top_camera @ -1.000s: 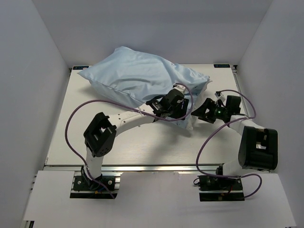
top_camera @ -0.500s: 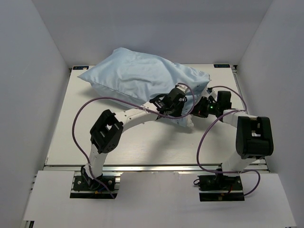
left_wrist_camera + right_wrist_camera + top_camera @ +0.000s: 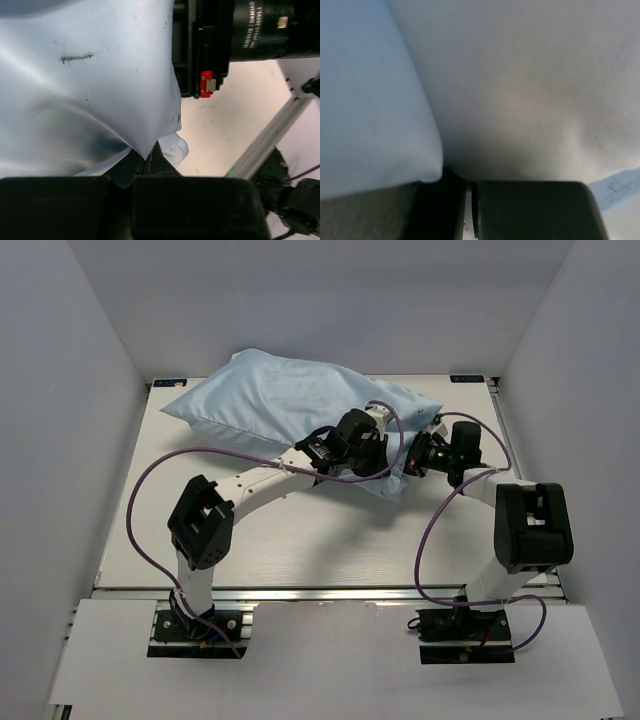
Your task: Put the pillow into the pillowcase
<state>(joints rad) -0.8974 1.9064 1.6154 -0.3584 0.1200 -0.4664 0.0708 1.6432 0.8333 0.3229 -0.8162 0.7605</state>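
The light-blue pillowcase (image 3: 290, 405) lies plump across the back of the table, bulging with the pillow inside it. Both grippers meet at its right end. My left gripper (image 3: 385, 443) is shut, pinching a pointed fold of the blue cloth (image 3: 75, 90) between its jaws (image 3: 145, 160), with a stitched hem corner hanging beside it. My right gripper (image 3: 412, 455) is pressed into the same end. In the right wrist view its jaws (image 3: 469, 187) stand almost together where the pillowcase (image 3: 365, 100) meets the whitish pillow (image 3: 535, 90).
The white table (image 3: 300, 540) shows bare in front of the bundle. Grey walls close in on the left, right and back. Purple cables loop from both arms. The right arm's black wrist (image 3: 240, 40) sits close to my left gripper.
Both grippers closed from open and moved in and back to the pillowcase's right end. The white corner that stuck out near the front no longer shows.
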